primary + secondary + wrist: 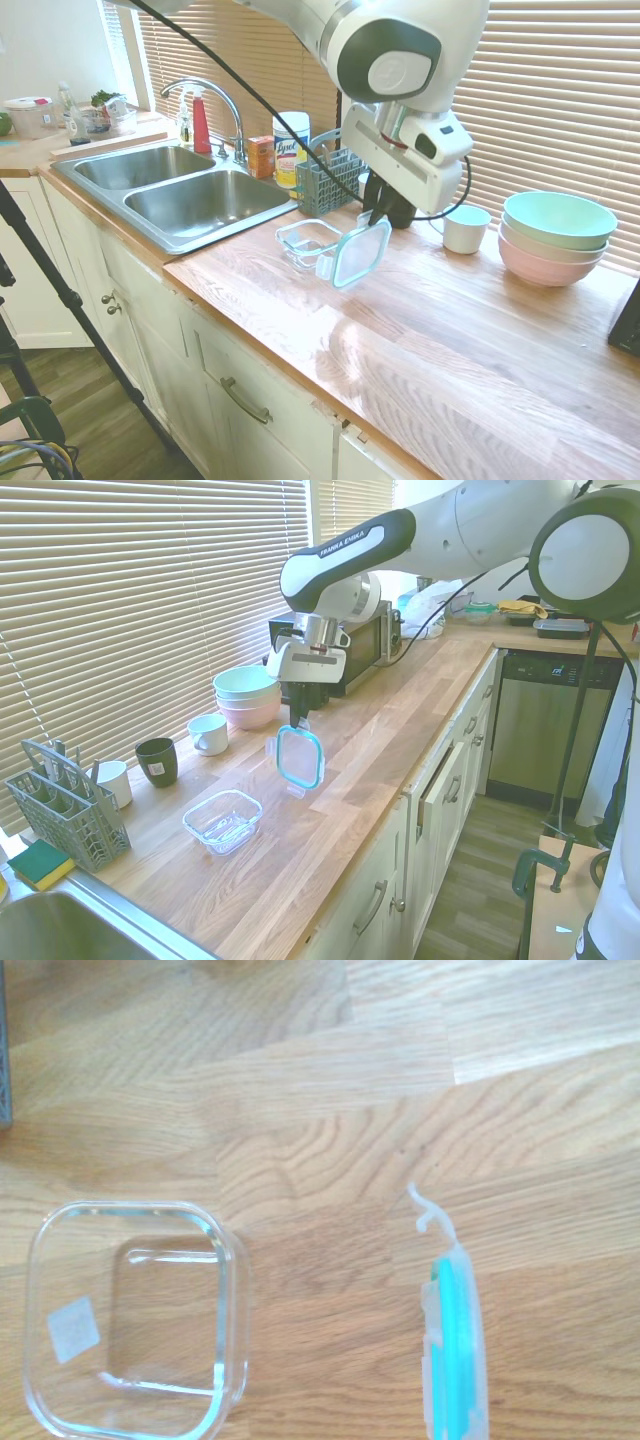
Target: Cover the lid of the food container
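The lid [360,252], clear with a teal rim, hangs on edge just above the wooden counter, and my gripper [378,216] is shut on its upper edge. In the second exterior view the lid [300,757] faces the camera below the gripper [297,718]. The food container [306,243], a small clear glass dish, sits open on the counter right beside the lid, toward the sink. It lies a short way from the lid in the second exterior view [222,821]. The wrist view shows the container [135,1320] and the lid [455,1350] edge-on, apart from each other.
Stacked pastel bowls [556,235] and a white mug [466,228] stand behind the gripper near the blinds. A grey utensil basket [328,180] and a Lysol canister [291,148] sit by the steel sink [190,195]. A dark mug [157,761] stands near the basket.
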You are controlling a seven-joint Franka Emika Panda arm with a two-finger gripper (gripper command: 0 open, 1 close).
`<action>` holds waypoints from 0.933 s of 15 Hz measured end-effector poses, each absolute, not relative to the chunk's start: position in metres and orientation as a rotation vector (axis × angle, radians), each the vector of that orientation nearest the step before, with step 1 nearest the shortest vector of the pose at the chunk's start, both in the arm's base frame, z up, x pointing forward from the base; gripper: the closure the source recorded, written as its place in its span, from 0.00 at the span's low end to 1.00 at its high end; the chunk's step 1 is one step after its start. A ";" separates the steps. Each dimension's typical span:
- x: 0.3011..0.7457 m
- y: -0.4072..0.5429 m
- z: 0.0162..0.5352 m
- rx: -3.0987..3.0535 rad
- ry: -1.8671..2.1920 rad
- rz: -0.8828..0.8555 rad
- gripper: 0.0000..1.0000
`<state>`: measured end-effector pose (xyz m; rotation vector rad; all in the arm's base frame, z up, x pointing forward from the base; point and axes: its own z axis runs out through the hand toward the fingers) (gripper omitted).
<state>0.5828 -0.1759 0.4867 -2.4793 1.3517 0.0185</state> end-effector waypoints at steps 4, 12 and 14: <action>0.599 -0.150 0.516 -2.508 1.356 0.011 1.00; 0.633 -0.120 0.520 -2.560 1.377 0.025 1.00; 0.637 -0.110 0.516 -2.570 1.382 0.037 1.00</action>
